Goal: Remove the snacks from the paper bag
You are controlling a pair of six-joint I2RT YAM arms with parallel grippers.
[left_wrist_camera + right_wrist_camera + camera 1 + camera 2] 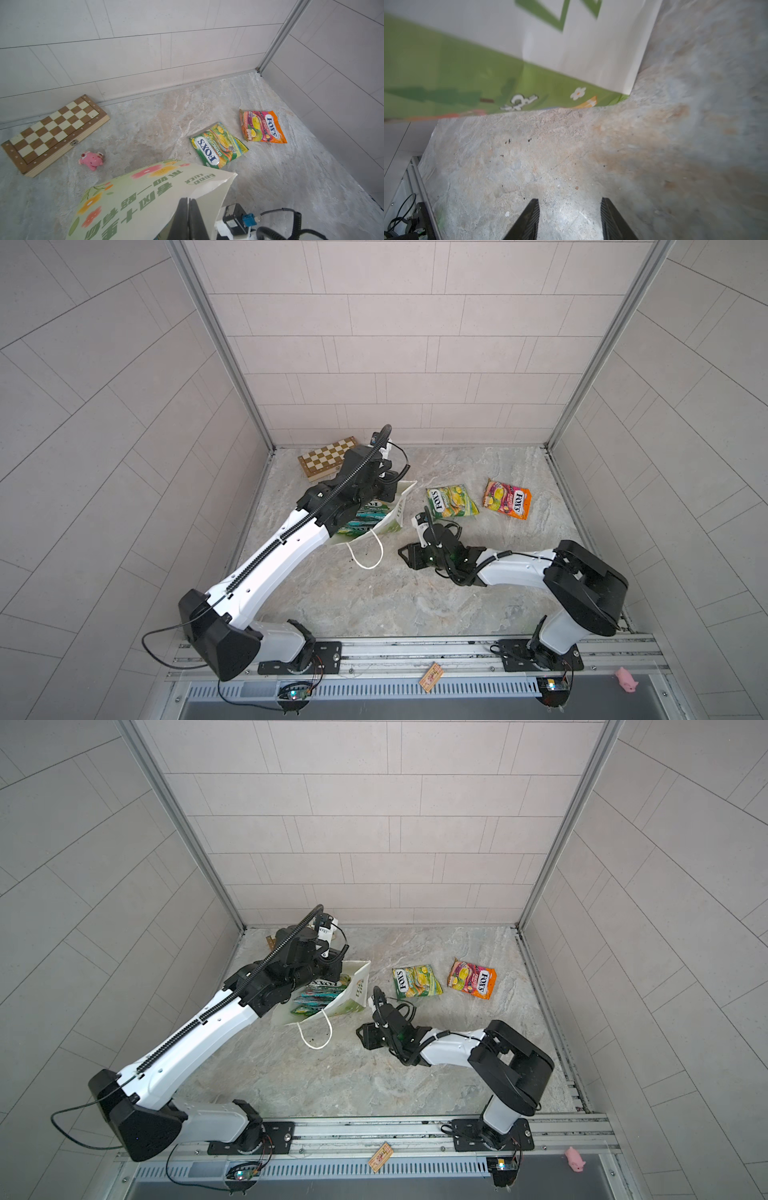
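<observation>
Left wrist view: the rim of the paper bag (145,197) is seen pinched between the pressed-together jaws of the left gripper (188,202) at the lower centre of the frame, so the mouth is held open. Two of the snacks (415,982) are already out and lie flat on the table (374,605), right of centre in both top views: a green-yellow packet (451,502) and, near it, a pink-orange packet (506,498). Some teal packets (318,996) are left inside the bag, left of centre (their number cannot be made out, since the left arm (282,547) covers part of the mouth).

The step in hand is judged to be the fetching of the next packet. The right gripper (570,199) is spread and empty over bare table, near the bag's outer wall but apart from it. For the next move, the spread jaws would have to be raised over the rim, lowered into the mouth and closed on a packet's edge.
</observation>
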